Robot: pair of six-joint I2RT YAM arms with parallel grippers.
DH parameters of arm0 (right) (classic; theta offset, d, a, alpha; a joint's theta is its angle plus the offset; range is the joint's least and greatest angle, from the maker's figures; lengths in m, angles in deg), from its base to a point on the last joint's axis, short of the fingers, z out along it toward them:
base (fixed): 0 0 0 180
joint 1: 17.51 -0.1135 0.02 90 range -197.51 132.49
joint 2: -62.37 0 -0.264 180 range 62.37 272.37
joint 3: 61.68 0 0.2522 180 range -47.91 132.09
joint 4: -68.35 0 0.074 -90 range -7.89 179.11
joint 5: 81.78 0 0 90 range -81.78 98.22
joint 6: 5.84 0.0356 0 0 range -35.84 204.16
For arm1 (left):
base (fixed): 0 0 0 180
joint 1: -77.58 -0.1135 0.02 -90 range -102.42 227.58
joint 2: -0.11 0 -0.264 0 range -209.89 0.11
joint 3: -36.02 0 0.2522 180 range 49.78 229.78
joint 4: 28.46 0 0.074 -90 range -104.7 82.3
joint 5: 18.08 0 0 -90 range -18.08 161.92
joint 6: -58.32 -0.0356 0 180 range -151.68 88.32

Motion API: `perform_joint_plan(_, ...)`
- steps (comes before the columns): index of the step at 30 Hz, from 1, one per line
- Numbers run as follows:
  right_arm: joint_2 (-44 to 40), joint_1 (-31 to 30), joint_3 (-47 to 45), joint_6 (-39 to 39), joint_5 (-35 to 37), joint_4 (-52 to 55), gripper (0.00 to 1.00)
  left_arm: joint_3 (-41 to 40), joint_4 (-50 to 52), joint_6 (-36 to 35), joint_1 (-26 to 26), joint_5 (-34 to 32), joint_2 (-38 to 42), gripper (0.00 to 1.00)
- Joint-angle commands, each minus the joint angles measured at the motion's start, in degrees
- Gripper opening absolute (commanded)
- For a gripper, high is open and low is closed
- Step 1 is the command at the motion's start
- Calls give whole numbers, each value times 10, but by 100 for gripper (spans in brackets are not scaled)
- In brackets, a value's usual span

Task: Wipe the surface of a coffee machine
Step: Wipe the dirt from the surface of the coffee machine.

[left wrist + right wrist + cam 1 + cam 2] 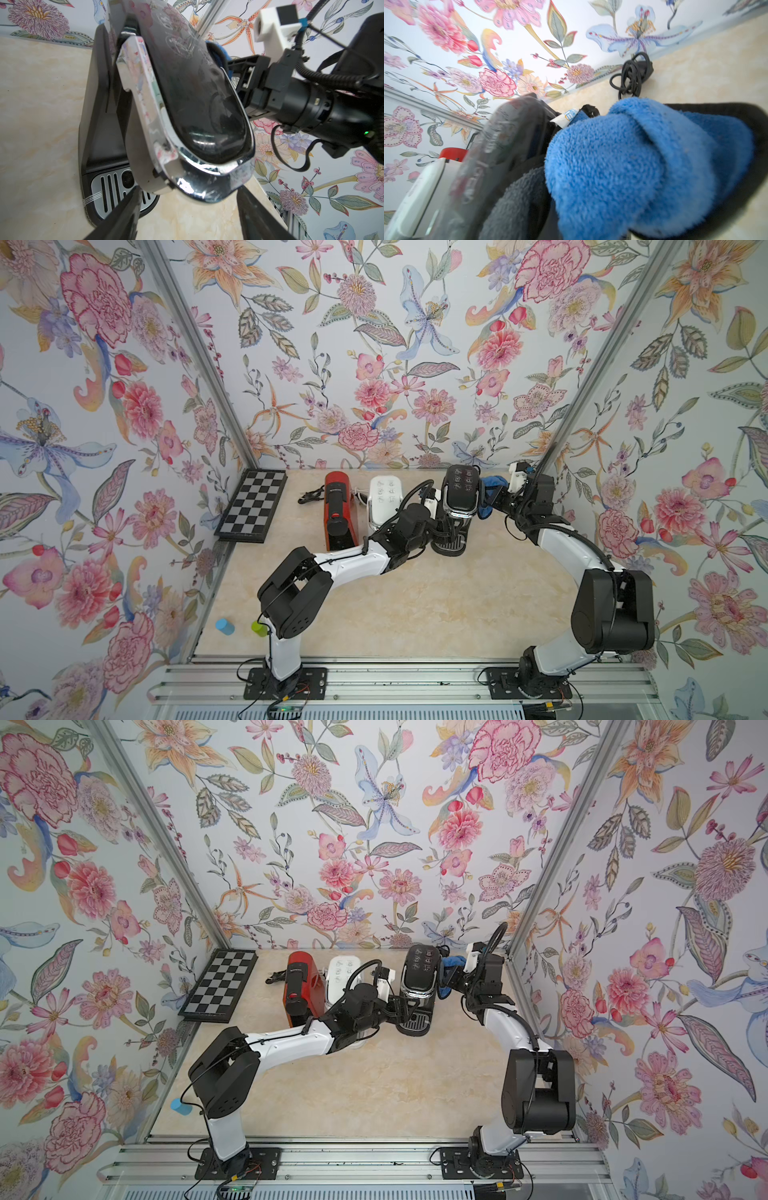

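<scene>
The blue cloth (pixel 643 166) hides the right pincer (pixel 492 495) pinching it; the left pincer (pixel 187 216) is spread around the black coffee machine (pixel 457 497).

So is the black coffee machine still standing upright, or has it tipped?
Upright. In both top views the black coffee machine stands over its drip tray, which lies flat on the table.

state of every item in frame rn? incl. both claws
Black coffee machine: upright, lid shut.
Blue cloth: pressed against the black machine's side.
Right claw: shut on the cloth.
Left claw: open, straddling the machine's front.
Red machine: upright.
White machine: upright.
Chessboard: lying flat.
</scene>
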Motion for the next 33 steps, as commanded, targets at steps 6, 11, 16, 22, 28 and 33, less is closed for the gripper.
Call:
perform_joint_plan(6,90,-5,-25,-18,-48,-9,3,-2,1,7,8,-4,1,73)
perform_joint_plan(11,150,-13,-51,-22,-49,-40,3,-4,2,6,8,-5,3,73)
perform_joint_plan(16,186,-26,-47,-50,-53,-25,3,-7,7,-2,8,-13,1,73)
perform_joint_plan(22,153,-58,-78,-84,-14,7,3,-6,7,-3,7,-14,-1,73)
perform_joint_plan(28,71,-69,-141,-83,13,17,3,-6,11,-5,7,-13,-1,73)
perform_joint_plan(33,28,-94,-182,-80,21,32,3,-13,-5,2,7,-12,-1,73)
